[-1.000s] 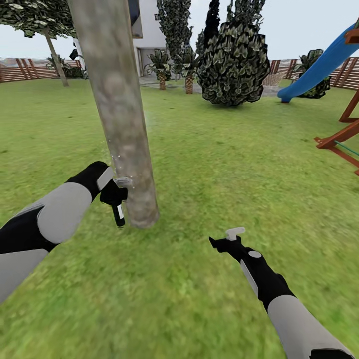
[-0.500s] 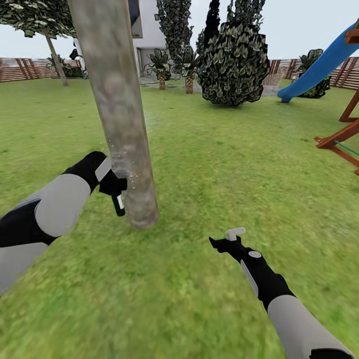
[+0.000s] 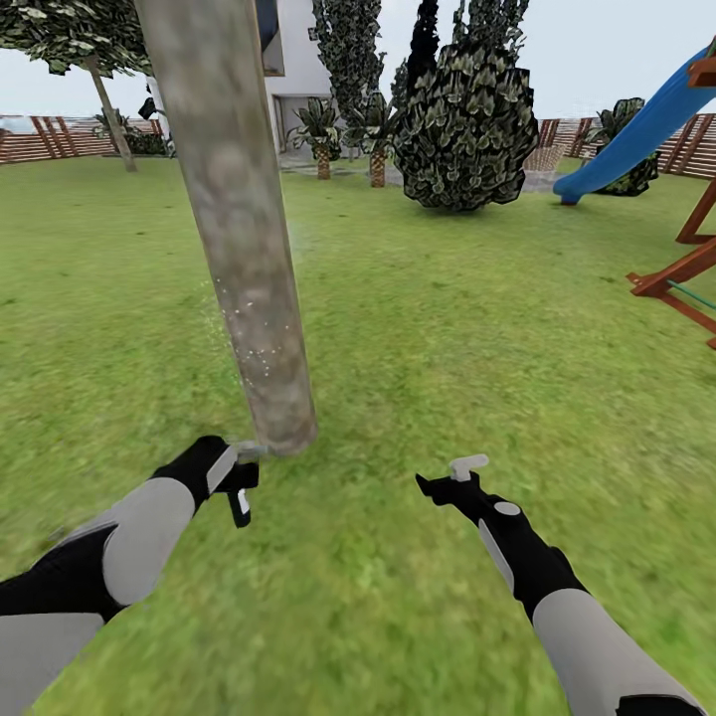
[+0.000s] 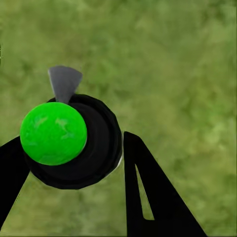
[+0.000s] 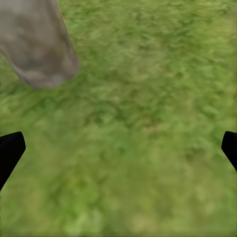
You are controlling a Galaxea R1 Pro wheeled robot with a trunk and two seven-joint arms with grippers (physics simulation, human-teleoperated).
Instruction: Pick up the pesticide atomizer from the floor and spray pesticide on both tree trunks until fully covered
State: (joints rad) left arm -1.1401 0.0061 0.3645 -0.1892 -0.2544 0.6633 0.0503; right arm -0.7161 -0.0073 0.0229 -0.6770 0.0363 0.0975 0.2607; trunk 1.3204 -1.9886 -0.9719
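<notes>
A thick mottled beige-grey tree trunk rises from the lawn left of centre, with white spray specks low on its bark. My left gripper hangs just in front of the trunk's base, shut on the small black pesticide atomizer. In the left wrist view the atomizer sits between the black fingers, with a green ball top and a grey nozzle. My right gripper is open over bare grass to the right. The right wrist view shows the trunk base ahead of that gripper.
Another tree with a pale trunk stands far back left by the brown slat fence. A large dark bush and short palms stand before the white house. A blue slide with a red-brown frame is at the right.
My left arm has dropped from the trunk's side down toward its base and nearer to me, still holding the atomizer. Spray specks show higher on the bark. The right arm has stayed put.
</notes>
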